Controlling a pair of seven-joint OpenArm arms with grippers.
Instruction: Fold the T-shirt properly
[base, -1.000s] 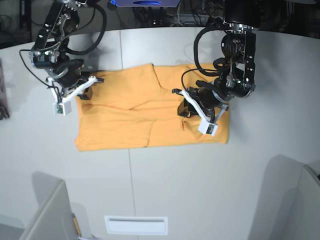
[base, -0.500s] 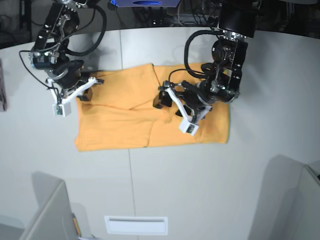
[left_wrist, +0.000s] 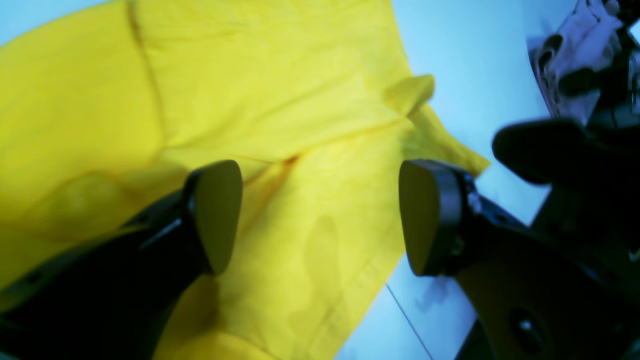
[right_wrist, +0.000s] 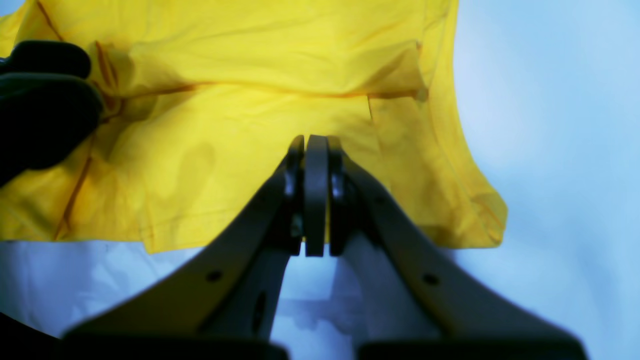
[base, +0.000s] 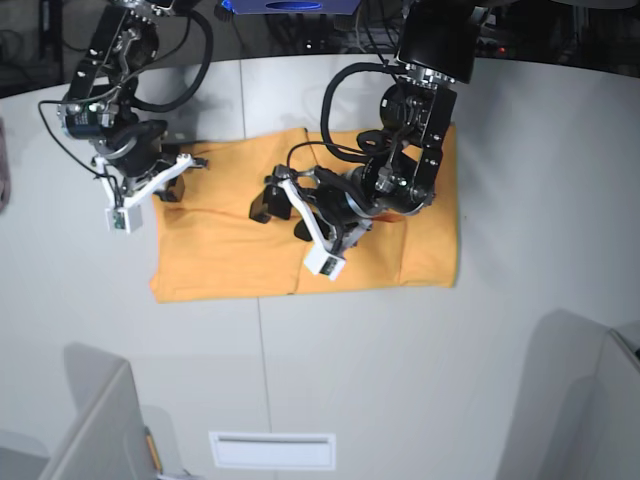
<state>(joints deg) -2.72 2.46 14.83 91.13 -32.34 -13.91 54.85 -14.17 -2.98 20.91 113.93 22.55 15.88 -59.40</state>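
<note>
The orange-yellow T-shirt (base: 220, 250) lies flat on the table as a wide rectangle with several creases, plain side up. My left gripper (base: 280, 218) hangs over the shirt's middle. In the left wrist view it (left_wrist: 320, 215) is open with nothing between the fingers (left_wrist: 215, 215), and the T-shirt (left_wrist: 250, 75) lies below. My right gripper (base: 193, 160) sits at the shirt's far left corner. In the right wrist view it (right_wrist: 315, 145) is shut, pads together over the T-shirt (right_wrist: 225, 150). No fabric shows between the pads.
A pinkish cloth (left_wrist: 570, 55) lies on the grey table (base: 400, 380) beyond the shirt's left edge. A dark blurred part of the other arm (right_wrist: 40, 110) shows at the right wrist view's left. A white slotted plate (base: 272, 450) sits near the front edge, with grey panels at both front corners.
My left arm has swept from the shirt's right side to its middle, and its gripper has opened. The shirt's right part now lies flat. The right arm has stayed put.
</note>
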